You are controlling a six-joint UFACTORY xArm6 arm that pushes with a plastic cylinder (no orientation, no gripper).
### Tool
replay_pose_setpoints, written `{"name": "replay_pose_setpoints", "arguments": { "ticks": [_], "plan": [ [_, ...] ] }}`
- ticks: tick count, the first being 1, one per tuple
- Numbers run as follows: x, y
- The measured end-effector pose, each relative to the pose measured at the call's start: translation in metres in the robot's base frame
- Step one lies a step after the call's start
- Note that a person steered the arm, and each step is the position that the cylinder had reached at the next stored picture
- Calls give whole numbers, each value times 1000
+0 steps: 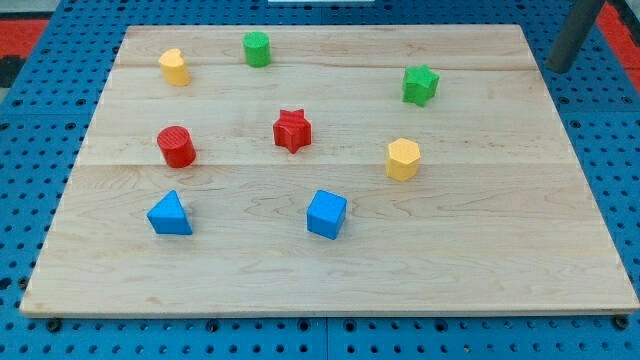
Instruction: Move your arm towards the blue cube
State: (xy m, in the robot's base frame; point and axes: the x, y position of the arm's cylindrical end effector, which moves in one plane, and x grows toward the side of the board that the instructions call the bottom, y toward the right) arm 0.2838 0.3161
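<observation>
In the camera view, a pale wooden tabletop (480, 260) lies on a blue pegboard (30, 130) and carries eight small blocks.

My tip (558, 68) is at the far right, at the lower end of a dark rod that enters from the view's top right corner. The tip stands just past the right edge of the tabletop, over the pegboard. It touches no block. There are no jaws on this arm, only the rod, so I cannot tell any open or closed state for jaws.

The blue cube (326, 214) sits in the near half of the tabletop, a little right of the middle. It is well apart from my tip, which is far to the right and behind it. To the left of the cube, near the left edge, lies a blue triangle (169, 215).

In the middle row, a red cylinder (176, 146) stands on the left, a red star (292, 130) is in the centre, and a yellow hexagon (403, 159) is on the right. The hexagon is the block between the cube and my tip.

In the far row, a yellow block (174, 67) is on the left, a green cylinder (257, 48) is beside it to the right, and a green star (420, 85) is on the right, nearest to my tip.

All blocks stand apart from each other.
</observation>
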Motion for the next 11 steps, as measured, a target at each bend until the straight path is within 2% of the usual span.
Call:
{"name": "replay_pose_setpoints", "arguments": {
  "ticks": [2,4,5,6,7,8,11],
  "plan": [
    [2,-11],
    [108,-25],
    [134,-25],
    [208,-130],
    [235,-237],
    [254,-239],
    [255,-245]
  ]
}}
